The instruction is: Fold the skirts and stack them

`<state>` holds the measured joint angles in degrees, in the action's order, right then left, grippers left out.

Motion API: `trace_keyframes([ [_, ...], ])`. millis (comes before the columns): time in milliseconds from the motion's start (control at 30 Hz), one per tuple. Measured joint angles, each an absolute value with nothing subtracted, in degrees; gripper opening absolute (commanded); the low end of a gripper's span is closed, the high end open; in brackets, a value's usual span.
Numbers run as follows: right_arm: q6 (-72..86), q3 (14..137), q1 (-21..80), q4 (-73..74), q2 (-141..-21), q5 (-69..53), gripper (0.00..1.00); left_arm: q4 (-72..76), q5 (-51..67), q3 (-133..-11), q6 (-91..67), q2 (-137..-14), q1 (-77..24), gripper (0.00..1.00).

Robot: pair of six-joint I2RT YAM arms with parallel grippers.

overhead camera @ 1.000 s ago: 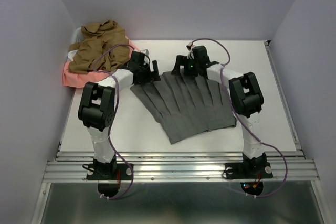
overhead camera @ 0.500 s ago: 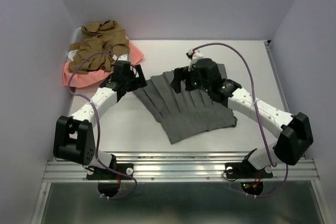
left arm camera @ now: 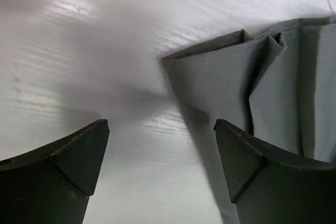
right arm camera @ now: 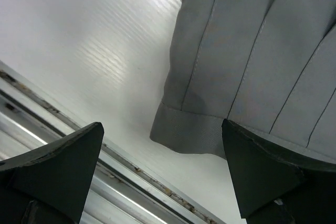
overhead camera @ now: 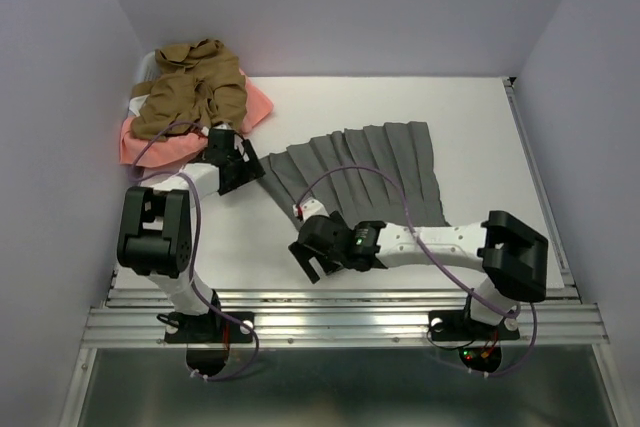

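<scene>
At far left, the crumpled tan-brown cloth skirt (overhead camera: pixel 190 87) lay heaped on the salmon-pink cloth skirt (overhead camera: pixel 135 142). Just right of them, the left gripper (overhead camera: pixel 240 165) hung with jaws spread wide and nothing in them. Its fingers straddled the far-left corner of the grey pleated cloth skirt (overhead camera: pixel 370 167), which was fanned flat mid-table. The right gripper (overhead camera: pixel 312 259), equally agape and empty, hovered over that skirt's near-left waistband corner. The step looked like lining up the first fold. Next, both grippers would probably need to drop, pinch their corners and carry them rightward. The near corner sat close to the metal rail (overhead camera: pixel 340 312), while the white table (overhead camera: pixel 500 127) offered bare room on the right.
</scene>
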<state>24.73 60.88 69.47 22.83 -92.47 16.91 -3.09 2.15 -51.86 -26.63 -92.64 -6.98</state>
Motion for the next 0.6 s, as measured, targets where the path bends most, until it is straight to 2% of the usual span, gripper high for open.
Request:
trace_keyframes([
  [167, 25.5, 62.0, 72.7, 26.9, -97.0, 21.3, 1.00, -0.5, 3.4, -55.2, -26.3, -98.2, -7.0, 0.77],
  [200, 25.6, 62.3, 73.3, 27.5, -97.3, 21.8, 1.00, -0.1, 3.6, -56.0, -26.2, -99.5, -7.0, 0.66],
  [300, 25.8, 63.6, 74.3, 28.3, -97.6, 22.8, 1.00, 1.1, 4.1, -58.0, -26.3, -102.1, -7.0, 0.43],
  [333, 25.8, 64.0, 74.7, 28.3, -97.6, 23.0, 1.00, 1.5, 4.3, -58.5, -26.3, -102.8, -7.0, 0.24],
  [367, 25.9, 64.4, 75.0, 28.3, -97.7, 23.3, 1.00, 1.6, 4.2, -58.6, -26.1, -103.2, -7.0, 0.15],
  [400, 26.0, 64.8, 75.5, 28.4, -97.9, 23.6, 1.00, 1.9, 4.5, -58.8, -26.1, -103.4, -7.0, 0.00],
  [533, 26.1, 66.0, 76.7, 28.8, -99.8, 24.6, 0.99, 1.6, 5.0, -58.8, -26.2, -103.8, -7.0, 0.00],
  [600, 26.4, 66.5, 77.0, 29.3, -101.1, 25.2, 0.95, 1.5, 5.2, -58.8, -26.0, -103.8, -7.0, 0.00],
])
